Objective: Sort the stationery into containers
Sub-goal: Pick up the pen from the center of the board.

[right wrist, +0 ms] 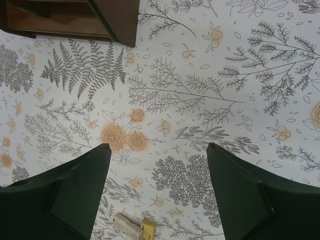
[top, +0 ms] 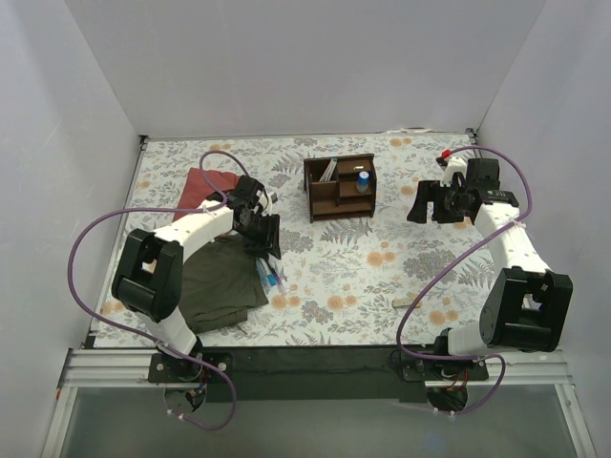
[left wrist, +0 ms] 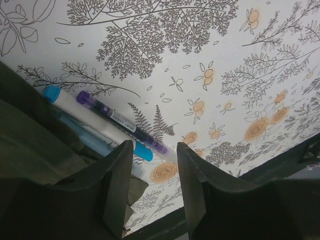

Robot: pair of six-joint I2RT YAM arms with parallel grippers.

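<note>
On the floral desk (top: 382, 239) the far organiser (top: 339, 188) is partly filled; unsorted pens (left wrist: 115, 122) lie near left under the open, empty left tool (left wrist: 155, 146); right tool (right wrist: 157, 150) likewise open, empty.

My left arm stretches forward, the left gripper (top: 268, 239) tipped down low, its jaws parted narrowly. My right arm is folded upward, the right gripper (top: 431, 202) turned leftward, its jaws spread wide.

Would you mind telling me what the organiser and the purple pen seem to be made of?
The organiser looks like dark-stained wood, matt, with flat cut panels. The purple pen seems glossy plastic: light glints along its barrel, its end looks translucent.
</note>
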